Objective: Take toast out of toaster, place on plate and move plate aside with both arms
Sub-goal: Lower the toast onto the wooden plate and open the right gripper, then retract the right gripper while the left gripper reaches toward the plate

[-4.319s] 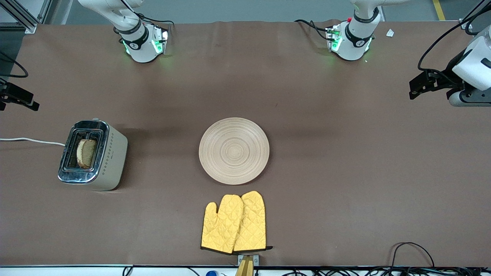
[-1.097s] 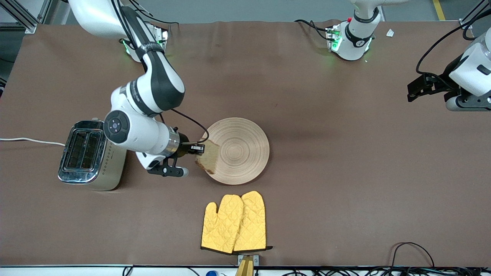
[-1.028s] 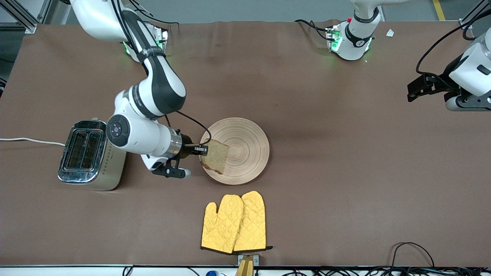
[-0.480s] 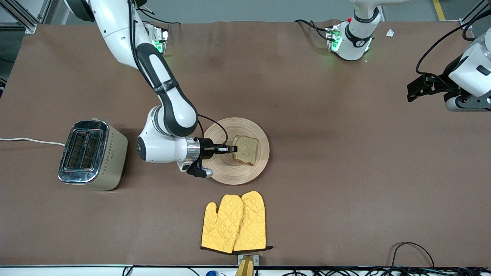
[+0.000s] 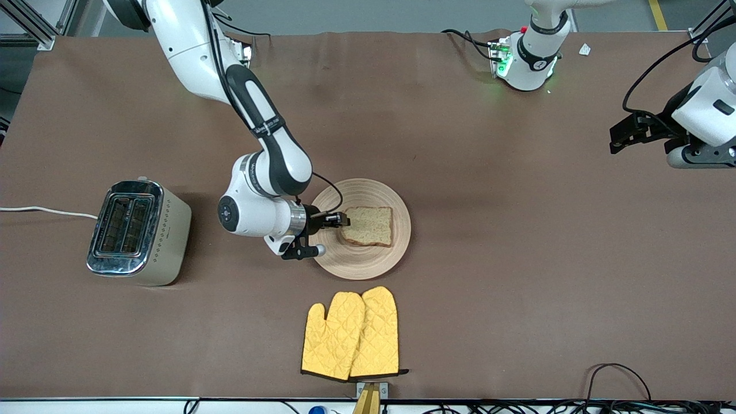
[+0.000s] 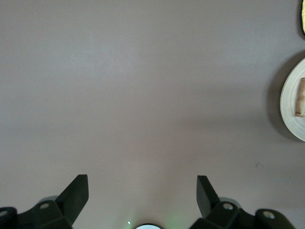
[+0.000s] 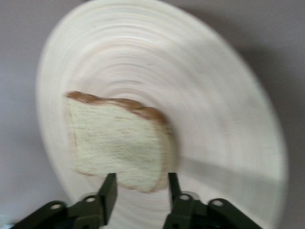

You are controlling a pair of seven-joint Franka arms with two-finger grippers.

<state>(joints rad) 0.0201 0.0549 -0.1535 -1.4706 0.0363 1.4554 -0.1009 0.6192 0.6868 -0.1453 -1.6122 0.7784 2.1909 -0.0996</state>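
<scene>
Toast point(image 5: 368, 226) sits flat on the plate point(image 5: 397, 253), mid-frame. Right gripper point(image 5: 343, 219), jaws parted at its edge, seems to be letting go. Left gripper point(image 6: 142, 191) waits wide open, far right. Next: both grab the plate.

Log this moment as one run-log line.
toast: flat on plate | right claw: open at toast edge | left claw: open, waiting over bare table | toaster: empty

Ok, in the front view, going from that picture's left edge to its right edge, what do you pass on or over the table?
toaster → right gripper, over the plate's rim → toast lying on the plate → left gripper, waiting up over the left arm's end of the table. The oven mitts overlap the plate's span, so they are left out.
</scene>
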